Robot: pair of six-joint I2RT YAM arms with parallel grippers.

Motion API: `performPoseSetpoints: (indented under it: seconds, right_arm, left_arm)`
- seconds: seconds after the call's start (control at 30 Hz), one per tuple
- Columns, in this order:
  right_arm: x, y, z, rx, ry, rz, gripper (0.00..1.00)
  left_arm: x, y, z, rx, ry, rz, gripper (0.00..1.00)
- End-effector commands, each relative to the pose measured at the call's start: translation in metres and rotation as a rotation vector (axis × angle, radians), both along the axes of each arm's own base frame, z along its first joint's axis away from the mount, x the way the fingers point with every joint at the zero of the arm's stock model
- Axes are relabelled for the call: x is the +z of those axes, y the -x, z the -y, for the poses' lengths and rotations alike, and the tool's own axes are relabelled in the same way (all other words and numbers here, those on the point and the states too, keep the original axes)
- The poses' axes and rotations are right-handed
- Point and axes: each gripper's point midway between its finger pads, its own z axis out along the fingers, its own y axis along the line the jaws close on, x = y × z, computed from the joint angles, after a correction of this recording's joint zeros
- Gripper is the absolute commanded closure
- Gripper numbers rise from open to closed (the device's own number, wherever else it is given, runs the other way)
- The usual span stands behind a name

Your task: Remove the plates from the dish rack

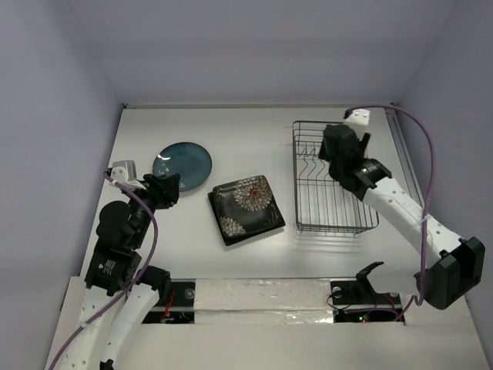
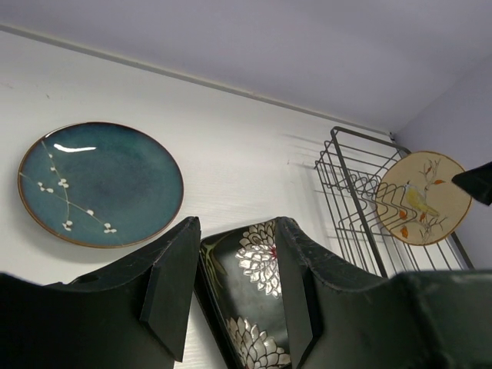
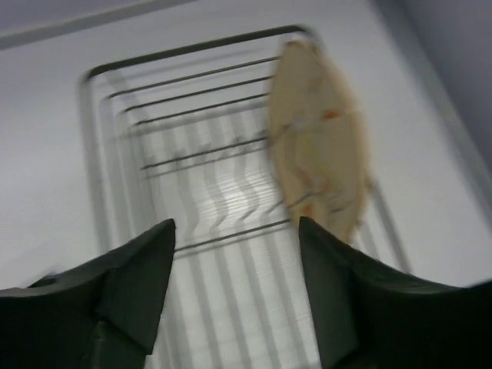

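The silver wire dish rack (image 1: 333, 202) stands at the right. A round tan plate (image 2: 425, 197) with a bird motif stands upright in it and also shows, blurred, in the right wrist view (image 3: 319, 169). My right gripper (image 1: 336, 151) hovers open over the rack (image 3: 215, 192), and its right fingertip is just short of the tan plate. The round teal plate (image 1: 182, 165) and the black square flowered plate (image 1: 246, 208) lie on the table. My left gripper (image 1: 169, 186) is open and empty at the teal plate's front left edge, left of the flowered plate. The dark square plate with a teal centre is not visible.
White table with a back wall and side walls close around it. A purple cable loops over the right arm (image 1: 400, 208) near the rack's far right corner. The teal plate (image 2: 100, 183) lies just behind and to the right of my left fingers.
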Motion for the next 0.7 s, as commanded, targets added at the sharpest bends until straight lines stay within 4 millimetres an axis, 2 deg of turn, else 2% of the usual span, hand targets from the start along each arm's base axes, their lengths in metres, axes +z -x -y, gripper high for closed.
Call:
performPoseSetpoints:
  seconds: [0.0, 0.03, 0.1, 0.27, 0.47, 0.67]
  right_arm:
    - [0.014, 0.007, 0.087, -0.26, 0.148, -0.017, 0.26]
    - [0.014, 0.006, 0.096, -0.281, 0.154, -0.018, 0.19]
    - [0.01, 0.002, 0.112, -0.304, 0.154, -0.04, 0.18]
    - [0.003, -0.012, 0.132, -0.348, 0.157, -0.077, 0.28]
    - [-0.021, -0.035, 0.13, -0.32, 0.166, -0.144, 0.36]
    - [-0.026, -0.047, 0.131, -0.332, 0.192, -0.156, 0.52]
  left_arm:
    - [0.007, 0.002, 0.003, -0.018, 0.01, 0.037, 0.59]
    - [0.007, 0.002, 0.003, -0.017, 0.01, 0.037, 0.59]
    - [0.006, 0.002, 0.003, -0.018, 0.01, 0.036, 0.59]
    - [0.006, 0.002, 0.003, -0.018, 0.01, 0.035, 0.59]
    - [0.007, 0.002, 0.004, -0.024, 0.011, 0.039, 0.59]
    - [0.008, 0.003, 0.004, -0.024, 0.013, 0.041, 0.59]
